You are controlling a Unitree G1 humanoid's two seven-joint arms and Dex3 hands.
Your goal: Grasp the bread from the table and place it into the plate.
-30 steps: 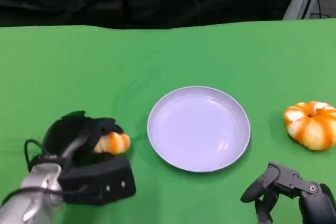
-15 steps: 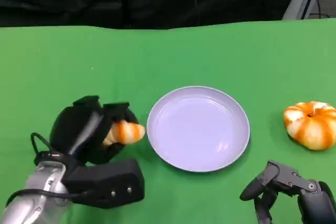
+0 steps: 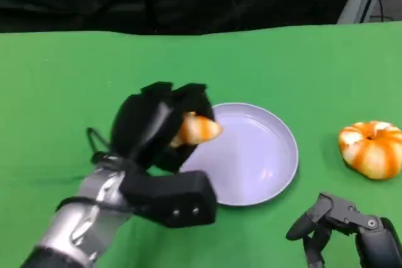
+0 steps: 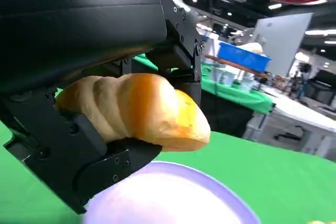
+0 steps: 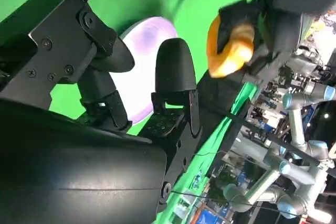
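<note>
Grasp done: left hand (image 3: 157, 131) grips the bread (image 3: 196, 128), lifted over the plate (image 3: 264, 155) near rim. Right hand (image 3: 342, 224) looks empty, loosely curled, near plate. Left: lower, release.

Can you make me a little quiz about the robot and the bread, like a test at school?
1. True or false: the left hand holds the bread.
2. What is the bread over? A) the middle of the table B) the left edge of the plate C) the round orange bun
3. Fill in: the right hand holds ____.

Key: 1 true. 2 B. 3 nothing; its fingers are apart, near the table's front edge.
</note>
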